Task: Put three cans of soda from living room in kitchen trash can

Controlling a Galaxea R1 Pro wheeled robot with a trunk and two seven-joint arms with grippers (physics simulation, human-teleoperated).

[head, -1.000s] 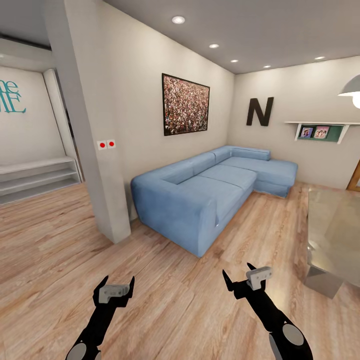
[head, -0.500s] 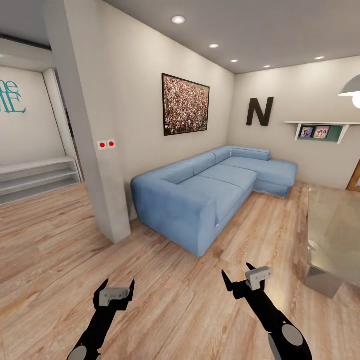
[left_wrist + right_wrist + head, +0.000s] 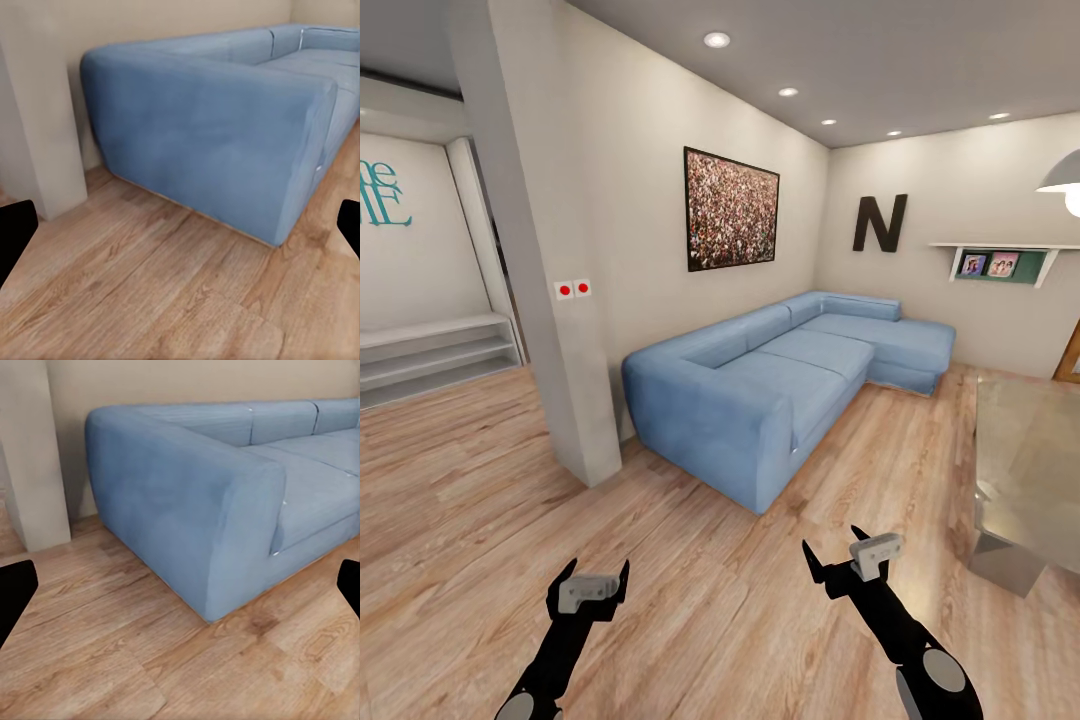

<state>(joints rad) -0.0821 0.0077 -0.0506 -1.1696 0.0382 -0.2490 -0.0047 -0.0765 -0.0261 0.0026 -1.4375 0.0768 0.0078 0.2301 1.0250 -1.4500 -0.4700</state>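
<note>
- Living room: long blue corner sofa (image 3: 790,375) against the wall, under a framed crowd picture (image 3: 730,208) and a black letter N (image 3: 879,223).
- Low glass table (image 3: 1028,470) – cut off at the right edge, its top hard to read.
- Left tool (image 3: 592,578) – spread wide, empty, over the wooden floor (image 3: 450,480).
- Right tool (image 3: 838,551) – also wide, empty.

Furnishings before me, on the wood floor (image 3: 450,480)

I face a long blue corner sofa (image 3: 780,385) against the wall, its near arm just beside a white pillar (image 3: 535,240) bearing two red switches (image 3: 572,289). Above the sofa hangs a crowd picture (image 3: 731,209); a black letter N (image 3: 879,223) and a shelf of photos (image 3: 1000,262) mark the far wall. A low glass table (image 3: 1030,460) stands at my right.
</note>
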